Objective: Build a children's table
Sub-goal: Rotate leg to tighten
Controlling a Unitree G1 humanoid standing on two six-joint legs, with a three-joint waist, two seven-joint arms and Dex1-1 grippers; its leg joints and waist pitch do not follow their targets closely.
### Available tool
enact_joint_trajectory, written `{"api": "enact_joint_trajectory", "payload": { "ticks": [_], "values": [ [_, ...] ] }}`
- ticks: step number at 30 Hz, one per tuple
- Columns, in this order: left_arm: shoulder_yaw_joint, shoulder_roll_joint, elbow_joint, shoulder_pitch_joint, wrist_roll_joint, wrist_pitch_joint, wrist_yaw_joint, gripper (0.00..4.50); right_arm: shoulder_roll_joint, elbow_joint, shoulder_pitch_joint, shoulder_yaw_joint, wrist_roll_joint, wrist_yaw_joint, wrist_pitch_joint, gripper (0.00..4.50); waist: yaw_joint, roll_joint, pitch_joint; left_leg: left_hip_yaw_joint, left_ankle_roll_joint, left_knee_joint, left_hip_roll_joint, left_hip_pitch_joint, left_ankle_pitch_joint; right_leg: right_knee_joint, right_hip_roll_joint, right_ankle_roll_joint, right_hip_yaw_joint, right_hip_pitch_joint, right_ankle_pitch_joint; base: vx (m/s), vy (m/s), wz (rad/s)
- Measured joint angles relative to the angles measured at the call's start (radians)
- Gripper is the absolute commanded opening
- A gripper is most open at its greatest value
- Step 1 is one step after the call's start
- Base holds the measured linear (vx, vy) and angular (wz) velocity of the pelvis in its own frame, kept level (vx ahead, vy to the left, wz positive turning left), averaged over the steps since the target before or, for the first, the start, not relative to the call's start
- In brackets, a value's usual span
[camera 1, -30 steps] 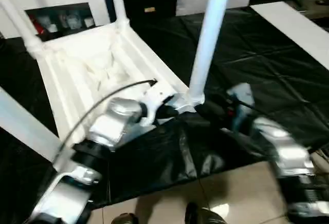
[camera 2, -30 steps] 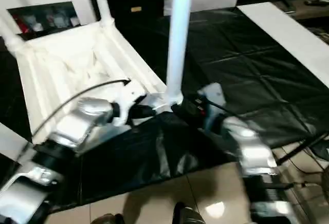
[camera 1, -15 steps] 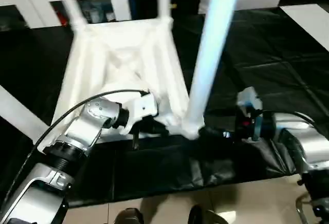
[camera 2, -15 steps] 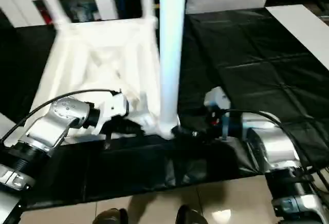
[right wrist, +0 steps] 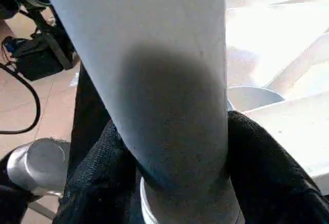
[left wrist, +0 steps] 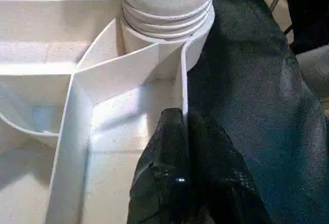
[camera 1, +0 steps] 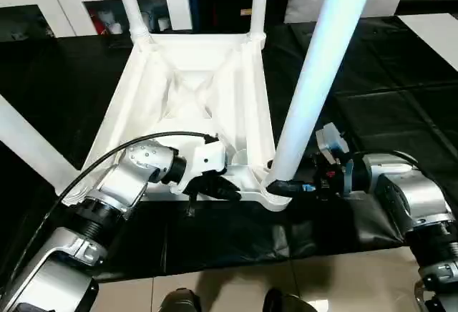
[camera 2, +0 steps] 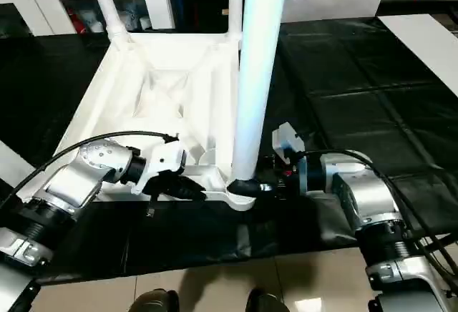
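The top [camera 1: 193,90] has swung square since a second ago. Right gripper [camera 1: 280,187] now pinches the leg [camera 1: 315,83] base between its jaws; left gripper [left wrist: 181,147] pinches the rim [left wrist: 183,85] beside the socket [left wrist: 167,26], ready for seating.

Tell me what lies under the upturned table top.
A black sheet lies under the table top and spreads out around it. The top covers whatever is directly beneath it, so that cannot be seen. Tan floor tiles show past the sheet's near edge.

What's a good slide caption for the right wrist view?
Right pincer clamps the white table leg at its corner socket.
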Motion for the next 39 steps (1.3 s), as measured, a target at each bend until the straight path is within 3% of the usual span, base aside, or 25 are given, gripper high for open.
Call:
{"api": "enact_joint_trajectory", "payload": {
  "ticks": [5,8,13,15,17,19,24,29,33,36,39],
  "values": [
    [0.007,-0.01,-0.013,0.003,-0.007,0.048,0.011,0.0,0.025,-0.056,0.036,-0.025,0.009,-0.05,0.047,2.14,-0.001,-0.001,0.0,0.0,0.0,0.0,0.0,0.0,0.0,0.0,0.0,0.0,0.0,0.0,0.0,0.0,0.0,0.0],
    [0.043,-0.028,-0.01,0.003,0.0,0.129,0.082,0.0,0.079,-0.09,0.055,-0.053,-0.003,-0.197,0.098,2.14,-0.009,-0.001,0.0,0.0,-0.001,0.0,0.001,0.001,0.001,0.001,0.001,0.006,0.001,0.002,-0.001,0.0,0.0,0.0],
    [0.116,-0.148,0.022,-0.03,0.036,0.305,0.342,0.0,0.252,-0.141,0.007,-0.127,-0.122,-0.658,0.261,2.14,-0.065,-0.001,-0.001,-0.002,-0.02,-0.001,0.001,0.003,0.007,-0.007,0.001,0.008,-0.004,0.004,0.0,-0.053,0.003,-0.07],
    [0.132,-0.201,0.034,-0.039,0.037,0.345,0.42,0.0,0.291,-0.14,-0.011,-0.141,-0.158,-0.77,0.284,2.14,-0.08,-0.001,-0.001,-0.004,-0.02,-0.002,0.001,0.004,0.008,-0.018,0.001,0.008,-0.012,0.01,0.001,0.0,0.0,0.0],
    [0.158,-0.27,0.05,-0.043,0.036,0.384,0.521,0.0,0.34,-0.126,-0.022,-0.162,-0.195,-0.892,0.284,2.14,-0.088,0.0,-0.001,-0.007,-0.02,-0.003,0.003,0.008,0.007,-0.035,0.001,0.009,-0.025,0.021,0.001,0.0,0.0,0.0],
    [0.163,-0.296,0.051,-0.043,0.034,0.402,0.567,0.0,0.358,-0.113,-0.023,-0.165,-0.207,-0.942,0.266,2.76,-0.088,0.001,-0.001,-0.009,-0.02,-0.007,0.013,0.013,0.007,-0.052,0.001,0.009,-0.038,0.032,0.001,0.0,0.0,0.0],
    [0.146,-0.286,0.036,-0.034,0.044,0.379,0.568,0.0,0.381,-0.106,-0.008,-0.187,-0.185,-0.937,0.218,3.12,-0.095,-0.001,-0.001,-0.008,-0.016,-0.007,0.01,0.013,0.006,-0.057,-0.001,0.009,-0.033,0.033,0.001,0.0,0.0,0.0],
    [0.125,-0.251,0.005,-0.014,0.05,0.337,0.527,0.0,0.351,-0.13,0.016,-0.194,-0.136,-0.845,0.219,3.67,-0.087,-0.001,-0.001,-0.005,-0.015,-0.009,0.01,0.014,0.005,-0.047,-0.001,0.011,-0.027,0.03,0.012,0.0,0.0,0.0],
    [0.102,-0.175,-0.035,0.02,0.044,0.27,0.43,0.0,0.216,-0.145,0.029,-0.163,-0.109,-0.679,0.231,4.07,-0.071,-0.003,-0.002,-0.002,-0.012,-0.014,0.01,0.014,0.006,-0.032,0.001,0.011,-0.024,0.026,0.012,0.009,-0.013,0.01],
    [0.083,-0.127,-0.06,0.035,0.031,0.222,0.344,0.0,0.128,-0.145,0.031,-0.115,-0.107,-0.537,0.219,4.12,-0.053,-0.003,-0.002,0.0,-0.011,-0.019,0.01,0.011,0.008,-0.024,0.001,0.008,-0.023,0.018,0.009,0.0,0.0,0.0],
    [0.062,-0.08,-0.079,0.056,0.013,0.166,0.238,0.0,0.044,-0.143,0.039,-0.075,-0.115,-0.408,0.151,4.12,-0.029,-0.003,-0.002,0.0,-0.011,-0.017,0.01,0.007,0.007,-0.013,0.001,0.001,-0.022,0.011,0.004,0.0,0.0,0.0]
  ]
}}
